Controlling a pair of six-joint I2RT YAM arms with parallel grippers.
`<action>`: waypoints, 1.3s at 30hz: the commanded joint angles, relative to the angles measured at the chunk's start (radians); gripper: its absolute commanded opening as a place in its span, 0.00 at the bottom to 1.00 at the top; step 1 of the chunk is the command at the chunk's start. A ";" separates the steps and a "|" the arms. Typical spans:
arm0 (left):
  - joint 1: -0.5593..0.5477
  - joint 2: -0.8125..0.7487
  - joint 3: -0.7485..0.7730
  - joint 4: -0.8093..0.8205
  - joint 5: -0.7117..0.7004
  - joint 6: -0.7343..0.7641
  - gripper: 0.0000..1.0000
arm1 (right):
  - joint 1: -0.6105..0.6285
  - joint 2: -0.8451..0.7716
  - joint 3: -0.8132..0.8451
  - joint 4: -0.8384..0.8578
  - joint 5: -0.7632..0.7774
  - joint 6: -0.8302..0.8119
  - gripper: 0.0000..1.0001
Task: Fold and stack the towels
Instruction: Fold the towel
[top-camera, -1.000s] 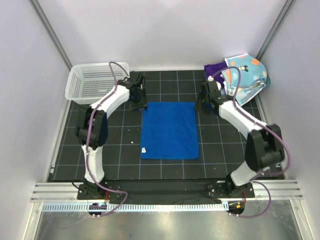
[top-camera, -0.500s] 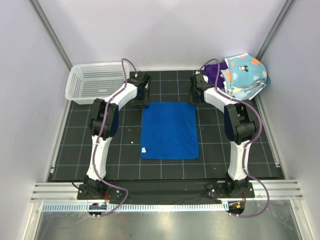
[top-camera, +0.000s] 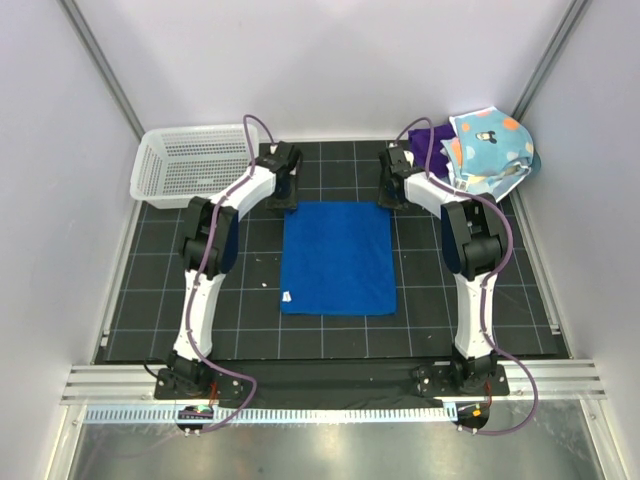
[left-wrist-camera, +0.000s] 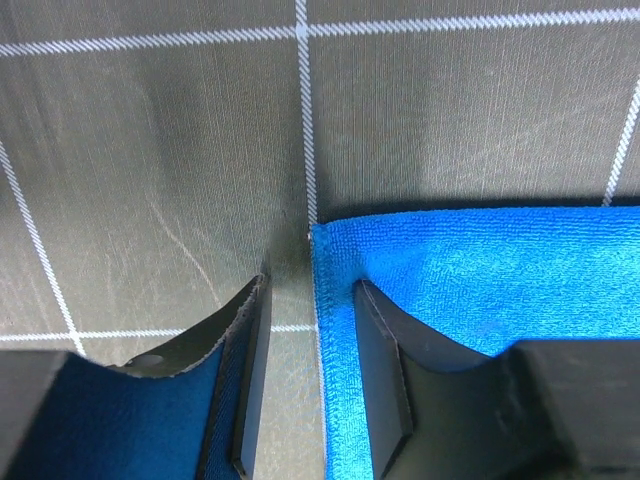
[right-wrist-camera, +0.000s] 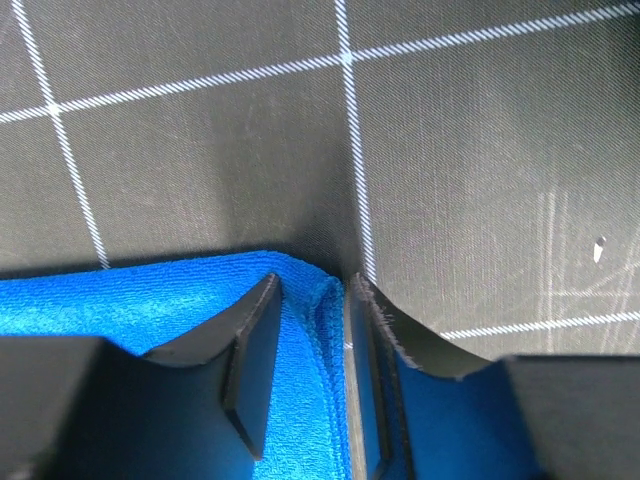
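The blue towel (top-camera: 338, 258) lies flat in the middle of the counter (top-camera: 250, 300). We judge it soft, light and limp, best taken by its far corners. Our left end effector (left-wrist-camera: 312, 288) is spread astride the far-left edge, pinching nothing. The right end effector (right-wrist-camera: 311, 295) is open astride a bunched ridge at the far-right corner. A white tag (top-camera: 287, 297) is too small to read.

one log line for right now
blue towel flat, unfolded | left gripper open astride far-left corner | right gripper open astride far-right corner
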 joint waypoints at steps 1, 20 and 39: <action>0.012 0.030 -0.015 0.053 -0.032 0.011 0.41 | -0.011 0.027 0.026 0.023 -0.009 -0.014 0.39; 0.012 0.016 -0.138 0.250 0.013 -0.007 0.00 | -0.014 0.058 0.029 0.044 -0.029 -0.033 0.07; 0.012 -0.194 -0.259 0.429 -0.056 0.000 0.00 | -0.017 -0.095 0.069 0.047 -0.049 -0.056 0.01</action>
